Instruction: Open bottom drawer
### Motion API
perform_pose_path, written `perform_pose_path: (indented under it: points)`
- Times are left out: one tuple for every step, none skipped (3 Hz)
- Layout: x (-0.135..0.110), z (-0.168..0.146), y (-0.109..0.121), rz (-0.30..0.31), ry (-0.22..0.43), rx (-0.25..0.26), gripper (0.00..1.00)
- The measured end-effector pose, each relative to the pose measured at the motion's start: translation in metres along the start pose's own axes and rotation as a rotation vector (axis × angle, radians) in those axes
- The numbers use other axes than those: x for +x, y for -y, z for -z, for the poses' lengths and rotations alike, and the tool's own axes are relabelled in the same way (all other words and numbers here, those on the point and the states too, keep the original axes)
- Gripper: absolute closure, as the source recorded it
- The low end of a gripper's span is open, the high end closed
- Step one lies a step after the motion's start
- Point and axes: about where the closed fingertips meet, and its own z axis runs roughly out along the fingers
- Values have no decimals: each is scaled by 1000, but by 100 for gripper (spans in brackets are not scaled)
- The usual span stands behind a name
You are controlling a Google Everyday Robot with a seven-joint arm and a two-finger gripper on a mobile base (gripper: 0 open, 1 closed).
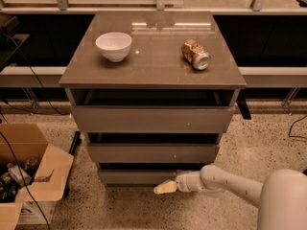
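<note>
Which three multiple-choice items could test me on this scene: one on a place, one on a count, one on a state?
1. Where is the robot's cream-coloured tool?
A. above the cabinet top
B. high, at the cabinet's upper edge
C. low, before the flat grey-brown bottom drawer

2. How many drawer fronts has the grey-brown cabinet?
A. two
B. three
C. four

3. How is the crushed golden metal can placed?
A. lying on its side
B. standing upright
C. held by the tool

Answers:
1 C, the tool hangs at the lowest front.
2 B, three fronts are stacked one under another.
3 A, its round end points sideways, not up.
</note>
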Motion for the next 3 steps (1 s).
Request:
perform_pose_path:
  points:
    - [-3,-12,27,1,12,13,0]
    - [-5,-23,52,-6,24,12,0]
    - [2,-41,76,-32,4,4,0]
